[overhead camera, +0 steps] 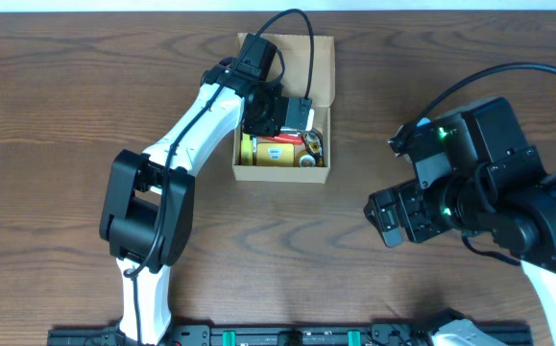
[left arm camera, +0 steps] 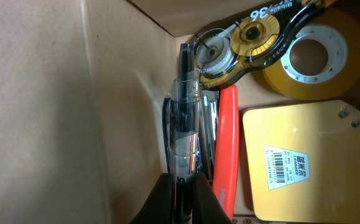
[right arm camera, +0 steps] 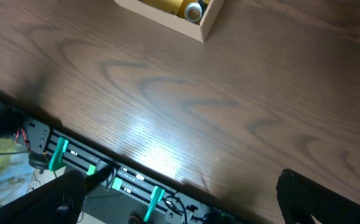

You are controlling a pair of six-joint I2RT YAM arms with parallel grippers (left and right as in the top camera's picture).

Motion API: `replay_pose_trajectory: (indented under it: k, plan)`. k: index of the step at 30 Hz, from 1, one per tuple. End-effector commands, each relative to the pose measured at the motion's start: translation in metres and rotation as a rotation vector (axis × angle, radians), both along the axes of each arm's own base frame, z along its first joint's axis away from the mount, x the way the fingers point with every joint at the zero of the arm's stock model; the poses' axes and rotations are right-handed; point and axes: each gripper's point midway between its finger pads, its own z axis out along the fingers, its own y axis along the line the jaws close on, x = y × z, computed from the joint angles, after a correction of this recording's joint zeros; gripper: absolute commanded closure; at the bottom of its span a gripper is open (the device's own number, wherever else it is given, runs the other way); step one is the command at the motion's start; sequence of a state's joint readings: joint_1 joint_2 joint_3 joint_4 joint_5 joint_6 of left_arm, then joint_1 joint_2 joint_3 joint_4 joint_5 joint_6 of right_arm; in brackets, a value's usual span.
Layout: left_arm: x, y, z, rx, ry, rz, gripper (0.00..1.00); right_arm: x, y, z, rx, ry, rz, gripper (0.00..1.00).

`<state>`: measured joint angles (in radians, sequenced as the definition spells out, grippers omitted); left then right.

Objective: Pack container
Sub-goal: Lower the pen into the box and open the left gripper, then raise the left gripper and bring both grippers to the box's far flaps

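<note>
The container (overhead camera: 282,175) is a tan cardboard box with its flap lid open at the back, standing at the table's upper middle. Its inner wall fills the left of the left wrist view (left arm camera: 43,93), and one corner shows in the right wrist view (right arm camera: 195,22). My left gripper (overhead camera: 268,111) reaches down into it and is shut on a clear-barrelled pen (left arm camera: 184,112), held along the box wall between the fingertips (left arm camera: 184,190). My right gripper (overhead camera: 388,216) is open and empty, high over the table to the right of the box; its fingers (right arm camera: 186,199) are spread wide.
Inside the box lie a red pen-like item (left arm camera: 227,143), a yellow spiral notepad (left arm camera: 310,162), a roll of yellow tape (left arm camera: 316,53) and a black-and-gold tape dispenser (left arm camera: 248,43). The table's front edge with a black rail (right arm camera: 105,171) is near my right gripper.
</note>
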<state>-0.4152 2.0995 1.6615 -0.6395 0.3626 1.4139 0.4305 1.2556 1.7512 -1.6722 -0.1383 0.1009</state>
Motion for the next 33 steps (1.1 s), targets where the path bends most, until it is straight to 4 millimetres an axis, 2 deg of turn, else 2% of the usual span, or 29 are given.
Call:
replay_pose_trajectory:
  k: [1,2,3,5,6,7,12,16,20,23,26,28,30,32,33]
  plan:
    - [0.0,-0.003,-0.001,-0.001,0.007,0.002,0.94,0.001,-0.001,0.0,-0.006,-0.005,0.005,0.01]
    - [0.0,-0.003,-0.001,-0.001,0.006,0.002,0.93,0.001,-0.002,0.0,-0.006,-0.005,0.005,0.01]
    - [0.0,-0.003,-0.001,-0.002,0.005,0.002,0.85,0.001,-0.002,0.0,-0.006,-0.005,0.005,0.01]
    - [0.0,-0.003,-0.001,-0.002,0.006,0.002,0.6,0.001,-0.002,0.0,-0.006,-0.005,0.005,0.01]
    - [0.0,-0.003,-0.001,-0.006,0.012,0.017,0.53,0.001,-0.002,0.0,-0.006,-0.005,0.005,0.01]
    - [0.001,-0.004,-0.001,-0.011,0.016,0.032,0.5,0.001,-0.002,0.0,-0.006,-0.005,0.005,0.01]
    - [0.002,-0.004,0.0,-0.016,0.016,0.042,0.5,0.001,-0.002,0.0,-0.006,-0.005,0.005,0.01]
    - [0.01,-0.007,0.016,-0.052,0.014,0.108,0.63,0.001,-0.002,0.0,-0.006,-0.005,0.005,0.01]
    - [0.025,-0.013,0.057,-0.133,-0.019,0.212,0.92,0.001,-0.002,0.0,-0.006,-0.005,0.005,0.01]
    - [0.037,-0.014,0.112,-0.24,-0.06,0.326,0.94,0.001,-0.002,0.0,-0.006,-0.005,0.005,0.01]
    - [0.039,-0.005,0.163,-0.317,-0.121,0.38,0.94,0.001,-0.002,0.0,-0.006,-0.005,0.005,0.01]
    - [0.039,0.008,0.192,-0.344,-0.175,0.397,0.94,0.001,-0.002,0.0,-0.006,-0.005,0.005,0.01]
    - [0.04,0.033,0.22,-0.358,-0.239,0.441,0.94,0.001,-0.002,0.0,-0.006,-0.005,0.005,0.01]
    - [0.045,0.067,0.241,-0.34,-0.316,0.524,0.94,0.001,-0.002,0.0,-0.006,-0.005,0.005,0.01]
    - [0.05,0.09,0.251,-0.327,-0.355,0.578,0.94,0.001,-0.002,0.0,-0.006,-0.005,0.005,0.01]
